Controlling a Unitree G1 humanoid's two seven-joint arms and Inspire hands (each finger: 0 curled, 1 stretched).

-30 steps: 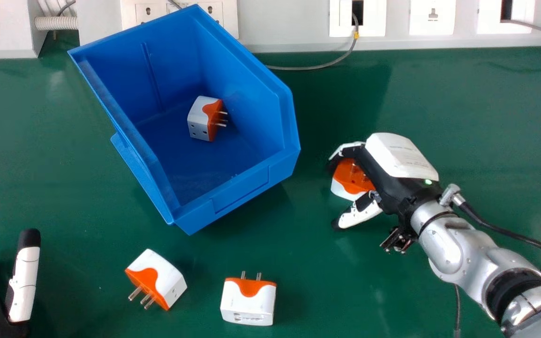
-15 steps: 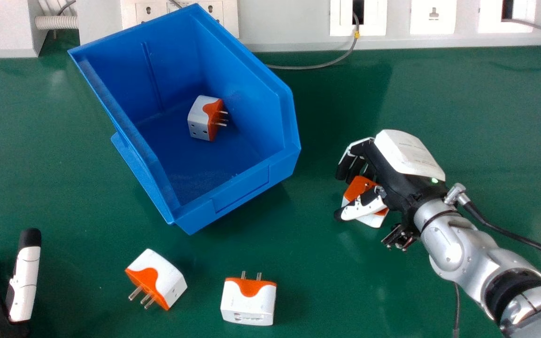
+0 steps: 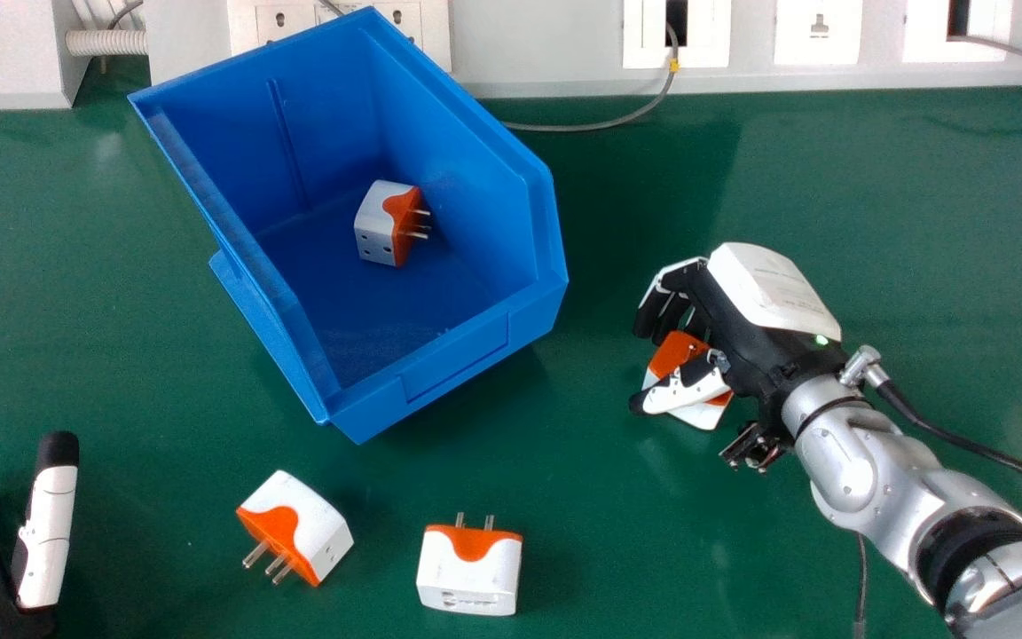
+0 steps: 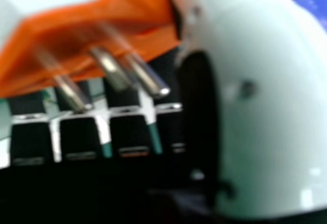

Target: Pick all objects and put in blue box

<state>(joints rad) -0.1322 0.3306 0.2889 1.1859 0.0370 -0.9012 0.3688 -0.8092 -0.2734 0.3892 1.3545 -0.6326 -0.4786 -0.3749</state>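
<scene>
While the left hand (image 3: 45,532) sits low at the head view's left side, partly cut off by the edge, I can see its thumb straight and spread well away from the fingers. Next comes a white and orange plug adapter (image 3: 294,528) lying askew on the green table (image 3: 147,382), its metal prongs (image 3: 254,556) aimed down to the left. Beyond it stands the blue box (image 3: 449,377), turned at an angle, hiding parts of the wall sockets (image 3: 280,24) behind. Inside, one adapter (image 3: 375,222) rests on the box floor, prongs to the right.

Just right of the box's near corner, nearer me, another adapter (image 3: 468,577) has its prongs pointing toward the box. A grey cable (image 3: 600,129) curves out from behind the box to the wall.

Farther right, the right hand (image 3: 724,311) is curled round a fourth adapter (image 3: 672,351), its thumb laid across it and masking the middle. Whether that adapter touches the table, I can't tell. In the right hand view it is cut off and blurred, its prongs over the dark fingers, and past the thumb there's a blue patch (image 4: 314,1) too vague to make out.
</scene>
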